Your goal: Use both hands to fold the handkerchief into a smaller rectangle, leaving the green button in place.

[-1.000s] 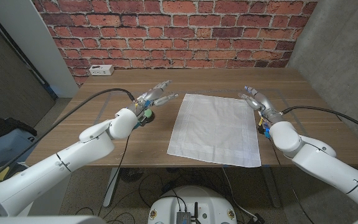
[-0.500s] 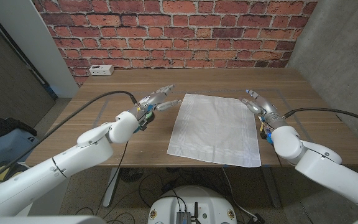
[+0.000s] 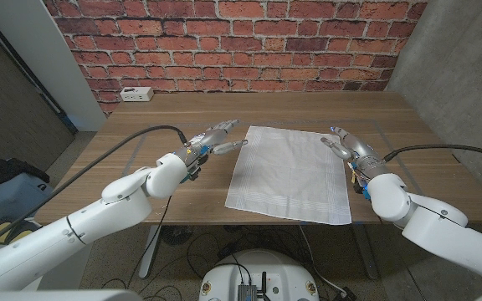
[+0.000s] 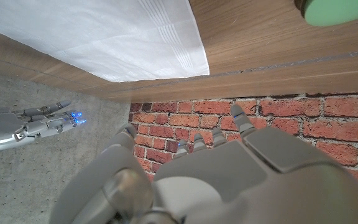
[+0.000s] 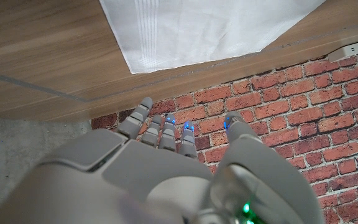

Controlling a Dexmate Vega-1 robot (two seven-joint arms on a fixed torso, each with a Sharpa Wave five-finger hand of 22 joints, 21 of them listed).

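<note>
Your left robot hand and right robot hand are both open and hold nothing, so pinch the two far corners of the flat handkerchief in the middle of the table and pull toward 6 o'clock, away from the green button.

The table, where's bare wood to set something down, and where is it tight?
Bare wood lies between the handkerchief and the brick wall, apart from the white power strip at the far left corner. It is crowded along the cloth's sides: the left hand, with the green button nearby, and the right hand.
</note>
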